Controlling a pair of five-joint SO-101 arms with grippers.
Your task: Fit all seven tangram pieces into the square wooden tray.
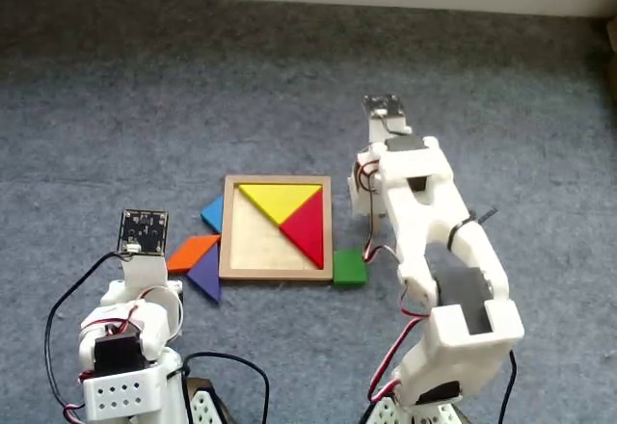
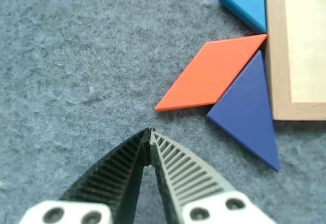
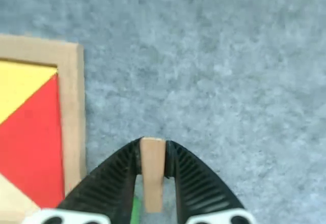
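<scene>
In the high view the square wooden tray [image 1: 228, 241] lies at the middle of the frame on grey carpet [image 1: 116, 106]. A yellow triangle [image 1: 278, 200] sits along its upper edge, and a red triangle [image 1: 307, 228] sits against its right edge, the two meeting on a slanted line; the rest of the tray floor is bare wood. Outside it, a green piece [image 1: 349, 267] touches the lower right corner. A light blue piece [image 1: 213, 214], an orange parallelogram [image 1: 193, 251] and a dark blue triangle [image 1: 206, 274] are bunched against the left rim. The left arm [image 1: 135, 323] stands at the lower left of the frame. Its wrist view shows the left gripper [image 2: 150, 138] with its fingers pressed together on nothing, over carpet. It is near the orange parallelogram's pointed corner but apart from it, with the dark blue triangle just beyond. The right arm [image 1: 434, 241] reaches up the right side of the frame beside the tray. The right gripper [image 3: 153, 146] is clamped on a pale wooden piece [image 3: 153, 175] held on edge between its fingers, over carpet just beside the tray's rim near the red triangle.
</scene>
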